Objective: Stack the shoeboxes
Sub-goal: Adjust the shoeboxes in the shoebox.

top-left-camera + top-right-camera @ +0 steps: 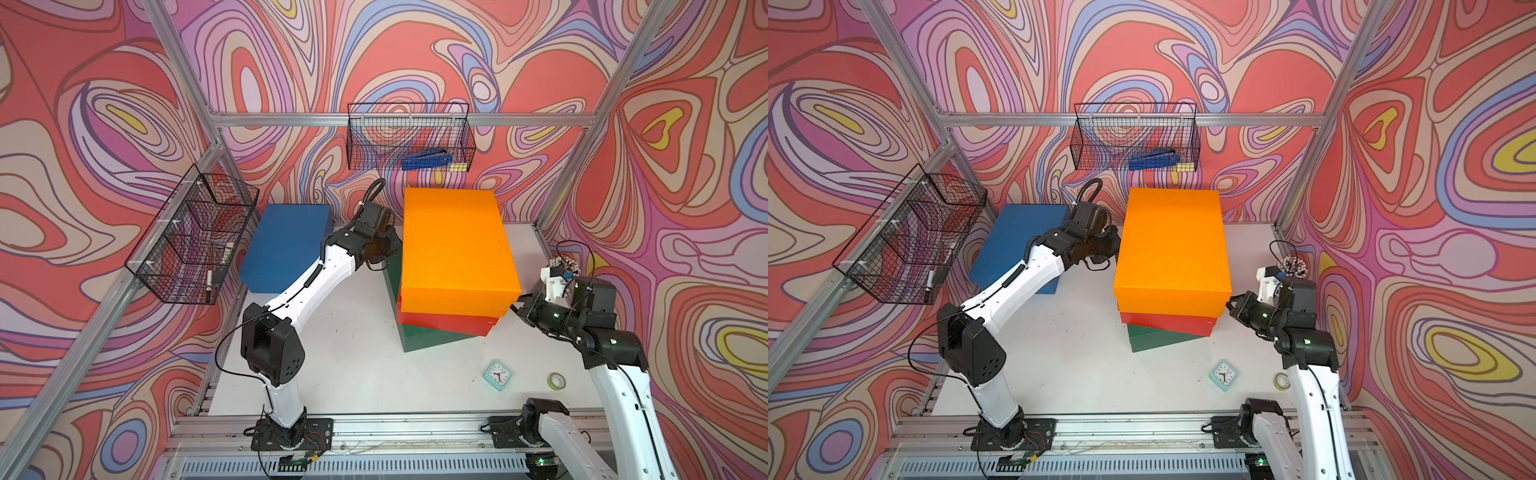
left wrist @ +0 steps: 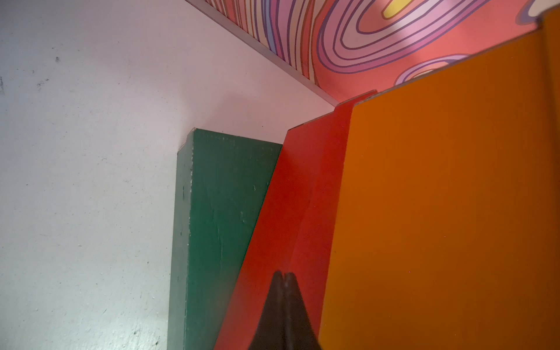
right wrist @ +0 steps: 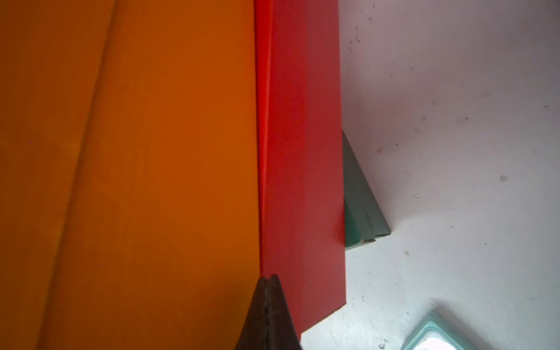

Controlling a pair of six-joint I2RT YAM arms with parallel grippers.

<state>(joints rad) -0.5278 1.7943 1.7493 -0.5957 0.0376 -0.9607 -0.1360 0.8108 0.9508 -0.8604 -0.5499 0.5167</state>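
I saw the orange box (image 1: 455,245) sitting on the red box (image 1: 444,324), which sat on the dark green box (image 1: 419,340). The green one was turned askew on the table (image 1: 353,365). The blue box (image 1: 282,245) lay alone on the left arm's side, apart from them. My left hand (image 2: 283,278) had its fingers together, tips at the red box's side. My right hand (image 3: 268,280), also closed and empty, pointed at the orange-red seam.

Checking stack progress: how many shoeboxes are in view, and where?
4. The orange shoebox tops the red shoebox, which sits on the skewed green shoebox. The blue shoebox stands alone at the far edge of the table. None appears hidden.
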